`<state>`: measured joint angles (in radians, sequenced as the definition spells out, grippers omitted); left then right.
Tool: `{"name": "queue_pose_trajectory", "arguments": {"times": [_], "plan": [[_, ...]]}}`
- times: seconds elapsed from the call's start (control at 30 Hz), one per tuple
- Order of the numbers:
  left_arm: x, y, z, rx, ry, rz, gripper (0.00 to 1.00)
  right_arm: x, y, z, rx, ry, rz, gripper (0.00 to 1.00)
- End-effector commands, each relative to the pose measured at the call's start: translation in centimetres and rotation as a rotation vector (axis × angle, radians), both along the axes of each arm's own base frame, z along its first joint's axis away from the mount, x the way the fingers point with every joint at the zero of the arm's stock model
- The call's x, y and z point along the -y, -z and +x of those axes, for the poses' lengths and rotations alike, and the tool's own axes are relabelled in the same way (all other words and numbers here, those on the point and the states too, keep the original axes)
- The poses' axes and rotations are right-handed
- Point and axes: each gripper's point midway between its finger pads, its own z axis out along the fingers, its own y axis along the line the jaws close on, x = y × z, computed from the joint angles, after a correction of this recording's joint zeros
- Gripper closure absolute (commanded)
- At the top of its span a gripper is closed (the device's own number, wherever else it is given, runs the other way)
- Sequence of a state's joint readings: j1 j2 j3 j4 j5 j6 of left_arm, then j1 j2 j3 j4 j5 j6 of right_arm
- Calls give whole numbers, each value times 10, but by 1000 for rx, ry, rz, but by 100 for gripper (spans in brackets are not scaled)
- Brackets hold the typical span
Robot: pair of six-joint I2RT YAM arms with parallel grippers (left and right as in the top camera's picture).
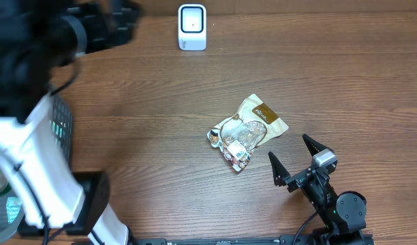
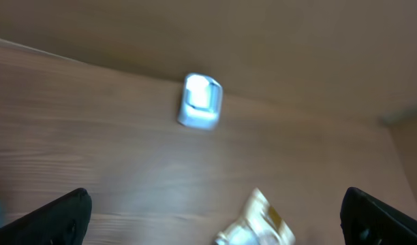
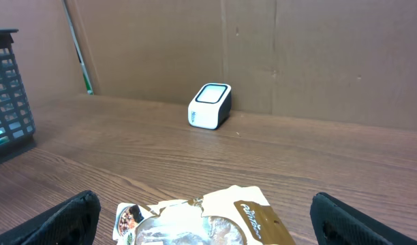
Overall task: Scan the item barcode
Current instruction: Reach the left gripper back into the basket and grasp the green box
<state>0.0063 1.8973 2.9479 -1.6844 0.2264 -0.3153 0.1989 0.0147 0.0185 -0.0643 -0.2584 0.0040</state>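
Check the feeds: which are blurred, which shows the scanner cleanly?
Left wrist view is smeared, the scanner soft. Right wrist view shows it sharply. Overhead is crisp on the snack bag, blurred only over the left arm at top left.

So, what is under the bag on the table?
The bag lies on the wooden table; nothing sticks out from beneath it. Its underside is covered, so any barcode there cannot be seen.
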Motion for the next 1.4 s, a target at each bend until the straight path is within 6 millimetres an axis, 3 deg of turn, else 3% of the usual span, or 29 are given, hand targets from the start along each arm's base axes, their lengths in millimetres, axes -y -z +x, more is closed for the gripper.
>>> {"name": "queue_pose_trajectory", "arguments": {"times": [0.0,0.2,0.47,0.6,0.7,0.83,0.93,1.17,1.37], "plan": [[-52,0,-2,-7,-169,11,1,0,1,0,5,-2,5,0],[-124,-2,-19,-10,-408,-41,0,0,1,0,5,-2,5,0],[-183,-6,-45,-1,-590,-10,0,0,1,0,5,-2,5,0],[-215,3,-63,-39,-682,5,0,0,1,0,5,-2,5,0],[-238,25,-80,-131,-742,1,1,0,1,0,5,-2,5,0],[-266,70,-104,-309,-842,-5,0,0,1,0,5,-2,5,0],[-278,103,-113,-430,-821,10,0,0,1,0,5,-2,5,0],[-293,167,-105,-579,-726,35,0,0,1,0,5,-2,5,0],[-288,218,-86,-603,-566,0,0,0,1,0,5,-2,5,0]]}}
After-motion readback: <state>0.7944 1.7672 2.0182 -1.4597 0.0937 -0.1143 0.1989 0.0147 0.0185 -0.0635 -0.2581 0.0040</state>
